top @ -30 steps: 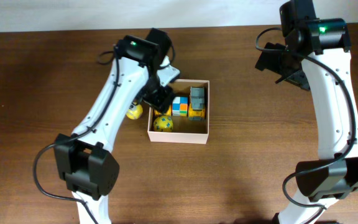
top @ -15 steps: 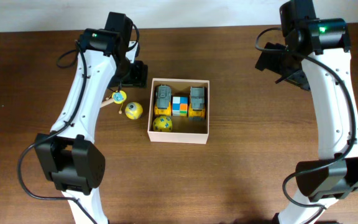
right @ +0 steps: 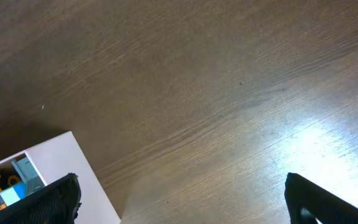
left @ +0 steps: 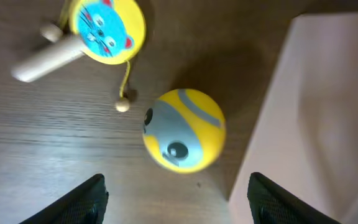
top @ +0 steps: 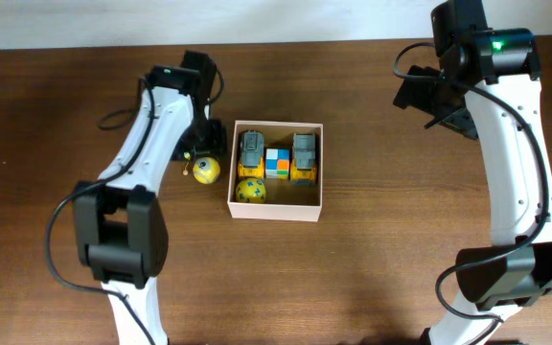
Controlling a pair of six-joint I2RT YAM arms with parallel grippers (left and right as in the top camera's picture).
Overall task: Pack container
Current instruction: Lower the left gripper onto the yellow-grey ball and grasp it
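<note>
1. The brown wooden bench carries everything in front of you.
2. Your right arm stands well apart from the toys. The right fingers are spread wide over bare wood, holding nothing.
3. Your left arm reaches to the left side of the container. The left fingers are spread and empty.
4. The container sits mid-bench, holding a colour cube between two grey trucks, plus a dotted ball.
5. A yellow ball lies on the bench just beside the container's outer wall, ahead of the left fingers.
6. A cat-face rattle drum lies near it.
</note>
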